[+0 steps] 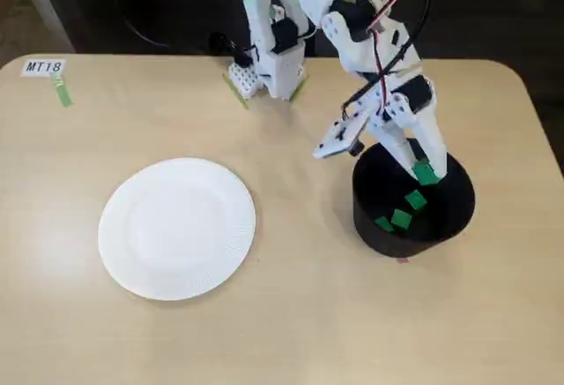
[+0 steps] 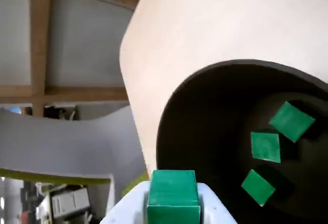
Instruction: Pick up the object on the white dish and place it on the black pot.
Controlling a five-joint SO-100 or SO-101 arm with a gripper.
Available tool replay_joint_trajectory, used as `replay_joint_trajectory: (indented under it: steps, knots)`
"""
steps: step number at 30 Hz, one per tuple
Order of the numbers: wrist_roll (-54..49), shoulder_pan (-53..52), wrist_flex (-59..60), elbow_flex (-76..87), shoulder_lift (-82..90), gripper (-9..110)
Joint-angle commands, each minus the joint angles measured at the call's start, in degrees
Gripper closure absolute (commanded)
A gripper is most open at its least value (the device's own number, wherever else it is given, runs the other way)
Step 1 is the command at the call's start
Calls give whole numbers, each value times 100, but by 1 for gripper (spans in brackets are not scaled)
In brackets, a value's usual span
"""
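My gripper is shut on a small bright green cube and holds it over the open mouth of the black pot at the right of the table. In the wrist view the held cube sits between the white fingers of the gripper, above the pot's rim. Three more green cubes lie on the pot's bottom; they also show in the fixed view. The white dish lies at the left with nothing on it.
The arm's base stands at the table's back edge, behind the pot. A paper label marked MT18 and a strip of green tape are stuck at the back left corner. The table's right edge runs close to the pot.
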State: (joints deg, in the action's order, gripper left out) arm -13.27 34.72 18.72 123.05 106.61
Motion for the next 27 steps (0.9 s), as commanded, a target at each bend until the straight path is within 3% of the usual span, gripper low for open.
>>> replay_joint_trajectory:
  steps: [1,11,20,23,27]
  knots:
    - [-167,141,114,-114,-158,102]
    - [-782,536,993,-1037,-1433,102]
    - [-817,554,958,-1107,-1459,101]
    - [-1081,554,1002,-1116,-1406,78]
    - [-1178,492,1020,-1143,-1301,70]
